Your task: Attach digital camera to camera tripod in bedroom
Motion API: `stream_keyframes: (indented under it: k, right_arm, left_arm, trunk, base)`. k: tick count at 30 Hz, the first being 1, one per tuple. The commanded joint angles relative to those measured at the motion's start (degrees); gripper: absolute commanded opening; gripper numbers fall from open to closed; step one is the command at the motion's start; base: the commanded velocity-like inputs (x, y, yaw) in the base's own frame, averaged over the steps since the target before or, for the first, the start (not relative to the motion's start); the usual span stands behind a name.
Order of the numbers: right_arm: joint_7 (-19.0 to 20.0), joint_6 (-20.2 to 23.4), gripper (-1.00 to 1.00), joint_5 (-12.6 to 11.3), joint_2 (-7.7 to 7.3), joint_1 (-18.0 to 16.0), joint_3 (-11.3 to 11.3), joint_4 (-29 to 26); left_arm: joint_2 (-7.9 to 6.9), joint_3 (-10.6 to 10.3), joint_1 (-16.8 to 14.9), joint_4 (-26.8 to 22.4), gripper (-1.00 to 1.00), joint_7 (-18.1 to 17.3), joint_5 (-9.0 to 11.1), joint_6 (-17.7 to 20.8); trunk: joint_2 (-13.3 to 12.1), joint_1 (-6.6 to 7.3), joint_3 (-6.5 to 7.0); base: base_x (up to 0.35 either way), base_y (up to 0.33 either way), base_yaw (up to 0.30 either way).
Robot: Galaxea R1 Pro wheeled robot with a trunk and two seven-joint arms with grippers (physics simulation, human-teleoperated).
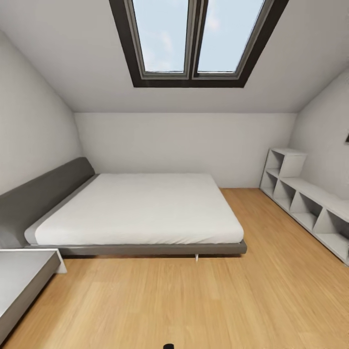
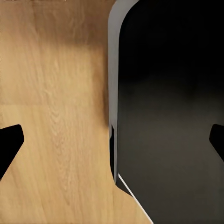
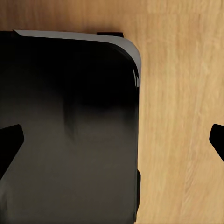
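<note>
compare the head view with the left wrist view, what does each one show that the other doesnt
Head view alone: the bed with its white mattress and grey frame, the double skylight, the white cubby shelf along the right wall, and a grey-white unit at lower left.

Left wrist view alone: the left gripper, open and holding nothing, and the robot's black base with its rounded corner.

Both: the light wood floor.

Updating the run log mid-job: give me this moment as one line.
place: bedroom | ahead: bed, shelf, skylight | left gripper: open, empty | right gripper: open, empty | under both: wood floor
</note>
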State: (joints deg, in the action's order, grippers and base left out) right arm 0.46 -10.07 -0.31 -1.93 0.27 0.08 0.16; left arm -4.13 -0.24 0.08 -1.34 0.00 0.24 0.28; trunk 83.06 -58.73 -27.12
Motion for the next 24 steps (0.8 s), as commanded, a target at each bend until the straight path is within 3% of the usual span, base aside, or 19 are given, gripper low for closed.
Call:
stream_keyframes:
  k: [1,8,13,14,15,19,24]
  right_arm:
    - [0.03,-0.21,1.0,-0.04,-0.01,0.0,0.0,0.0]
    - [-0.13,-0.15,1.0,0.01,-0.01,0.0,0.05,-0.05]
    - [-0.25,-0.13,1.0,0.14,-0.12,0.0,0.2,-0.74]
    - [-0.36,-0.09,1.0,0.21,-0.3,0.0,0.22,-2.56]
    - [-0.36,-0.09,1.0,0.21,-0.3,0.0,0.22,-2.56]
    - [-1.41,0.12,1.0,0.35,-0.83,0.0,0.25,-11.12]
    - [-4.24,0.95,1.0,0.4,-1.7,0.0,0.21,-25.9]
  left_arm:
    - [-0.02,-0.03,0.01,-0.1,1.0,0.0,0.02,-0.02]
    - [-0.73,0.02,0.01,-2.61,1.0,0.29,0.02,-0.27]
    - [-3.06,0.11,0.01,-11.05,1.0,2.52,0.11,0.26]
    - [-3.89,0.2,0.01,-15.32,1.0,3.63,0.19,0.87]
    - [-3.89,0.2,0.01,-15.32,1.0,3.63,0.19,0.87]
    - [-4.81,0.54,0.01,-24.51,1.0,4.94,0.3,4.54]
    - [-5.14,1.04,0.01,-38.78,1.0,5.52,0.35,13.87]
  trunk:
    - [0.02,0.0,-0.04]
    - [0.02,0.0,-0.04]
    - [0.02,0.0,-0.04]
    - [0.02,0.0,-0.04]
    - [0.02,0.0,-0.04]
    - [0.02,0.0,-0.04]
    - [0.02,0.0,-0.04]
  base:
    - [0.0,0.0,-0.043]
    - [0.0,0.0,-0.022]
    - [0.0,0.0,-0.006]
    - [0.0,0.0,-0.002]
    - [0.0,0.0,-0.002]
    - [0.0,0.0,-0.001]
    - [0.0,0.0,0.0]
